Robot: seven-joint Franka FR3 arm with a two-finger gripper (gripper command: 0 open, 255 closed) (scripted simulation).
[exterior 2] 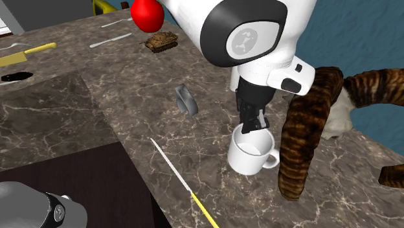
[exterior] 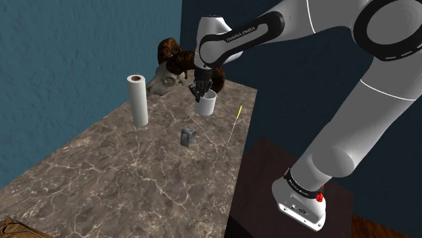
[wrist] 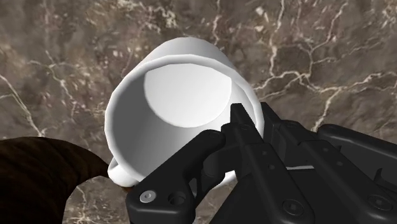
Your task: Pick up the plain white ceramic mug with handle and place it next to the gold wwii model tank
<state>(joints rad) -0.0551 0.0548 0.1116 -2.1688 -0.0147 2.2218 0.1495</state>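
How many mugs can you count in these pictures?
1. The plain white handled mug is beside the brown horned skull, its rim in the black hand. None seems hidden.

On the counter (exterior: pixel 122 169) a mug (exterior: pixel 205 105), horned skull (exterior: pixel 169 64) just beside it, tank (exterior 2: pixel 162 41) well apart, paper roll (exterior: pixel 138 100) upright near skull

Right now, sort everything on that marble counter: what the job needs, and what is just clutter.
Job: plain white handled mug; small brownish-gold model tank; black end effector, pinching the mug's rim.
Clutter: upright white paper roll; brown horned skull; small grey block; thin yellow-tipped rod.
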